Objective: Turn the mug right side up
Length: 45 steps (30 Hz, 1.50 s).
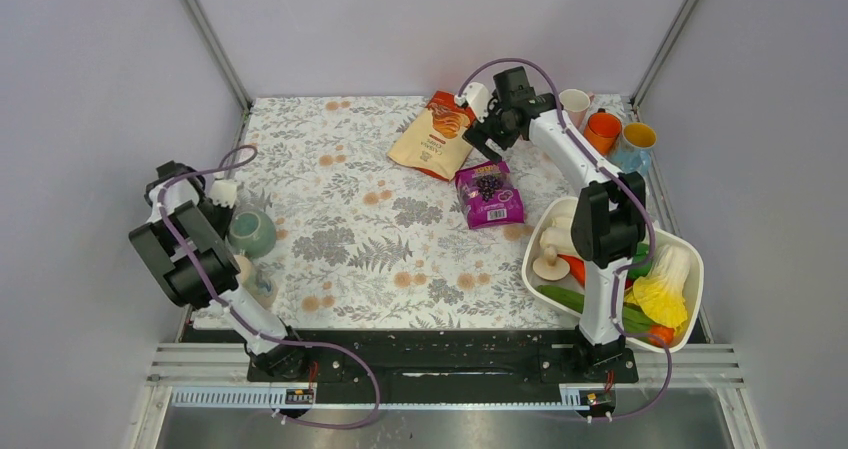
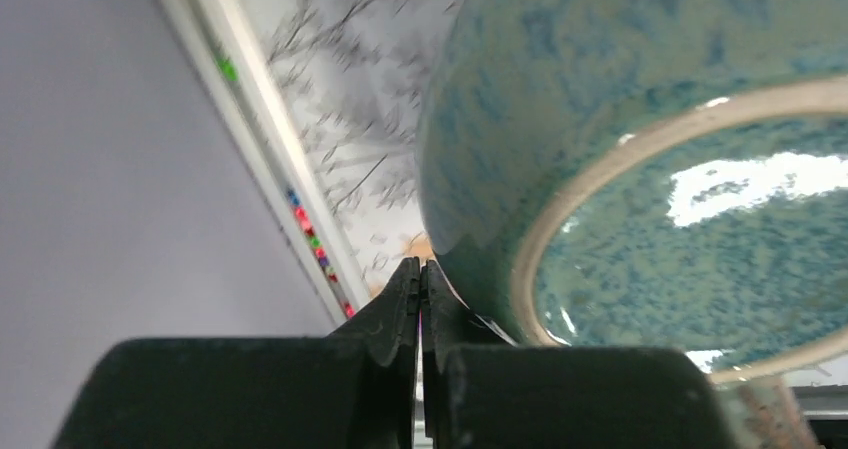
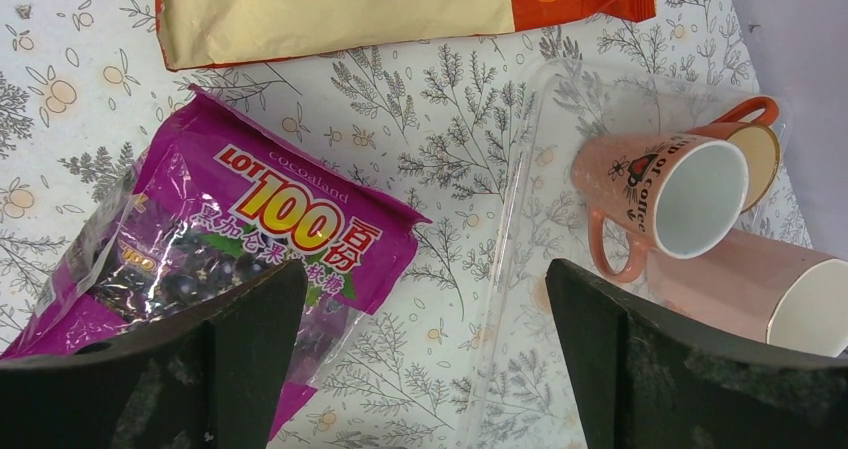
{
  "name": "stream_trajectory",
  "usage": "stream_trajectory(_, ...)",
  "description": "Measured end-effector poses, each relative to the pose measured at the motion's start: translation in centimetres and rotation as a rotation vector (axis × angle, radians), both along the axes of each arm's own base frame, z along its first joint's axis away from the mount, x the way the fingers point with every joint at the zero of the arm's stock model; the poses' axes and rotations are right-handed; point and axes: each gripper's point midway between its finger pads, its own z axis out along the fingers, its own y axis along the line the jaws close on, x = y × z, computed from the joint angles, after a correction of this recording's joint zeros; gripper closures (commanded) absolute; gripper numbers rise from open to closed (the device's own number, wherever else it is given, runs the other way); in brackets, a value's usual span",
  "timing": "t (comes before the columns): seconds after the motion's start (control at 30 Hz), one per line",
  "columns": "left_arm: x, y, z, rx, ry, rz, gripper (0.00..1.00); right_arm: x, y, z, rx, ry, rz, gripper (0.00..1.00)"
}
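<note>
The mug (image 1: 252, 231) is teal with speckled glaze and stands on the floral mat at the left. In the left wrist view the mug (image 2: 560, 99) fills the right side, and a pale ring around a shallow glossy face, seemingly its base, points at the camera. My left gripper (image 1: 229, 213) is right beside the mug. Its jaws (image 2: 420, 269) are pressed together with nothing between them, and the right finger (image 2: 450, 314) touches the mug's wall. My right gripper (image 1: 487, 144) is far off at the back and hangs open and empty (image 3: 425, 279) above the mat.
A beige-orange snack bag (image 1: 432, 134) and a purple candy bag (image 1: 490, 194) lie at the back centre. A clear tray (image 3: 540, 149) at the back right holds a pink mug (image 3: 665, 194) and other cups. A white basket (image 1: 690, 269) of vegetables stands at the right. A pale cup (image 1: 262, 287) stands by the left arm.
</note>
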Motion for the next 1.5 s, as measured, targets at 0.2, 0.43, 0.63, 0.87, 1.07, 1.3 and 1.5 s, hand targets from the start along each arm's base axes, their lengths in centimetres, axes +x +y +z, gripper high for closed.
stream_trajectory(0.2, 3.4, -4.9, -1.3, -0.045, 0.005, -0.138, 1.00, -0.6, 0.0, 1.6, 0.049, -0.019, -0.050, 0.01)
stream_trajectory(0.43, 6.4, -12.8, -2.7, -0.099, 0.038, -0.329, 1.00, -2.2, 0.5, 5.7, 0.213, -0.086, -0.170, 0.01)
stream_trajectory(0.63, 9.0, -19.8, -3.1, -0.119, 0.047, -0.504, 1.00, -4.9, 3.1, 6.2, 0.351, -0.075, -0.219, 0.01)
stream_trajectory(0.87, 8.8, -27.5, -1.7, -0.206, 0.046, -0.676, 1.00, -8.7, 6.4, 3.6, 0.418, 0.000, -0.238, 0.00)
stream_trajectory(1.07, 5.5, -31.1, -0.2, -0.341, 0.108, -0.736, 0.93, -10.6, 6.9, 3.3, 0.484, -0.003, -0.276, 0.01)
stream_trajectory(1.3, 6.1, -29.5, 4.9, -0.445, -0.014, -0.595, 0.52, -15.7, 12.8, 2.7, 0.473, -0.016, 0.109, 0.01)
stream_trajectory(1.5, 10.1, -21.2, 8.4, -0.444, -0.263, -0.242, 0.28, -21.2, 20.4, 3.2, 0.408, -0.039, 0.655, 0.00)
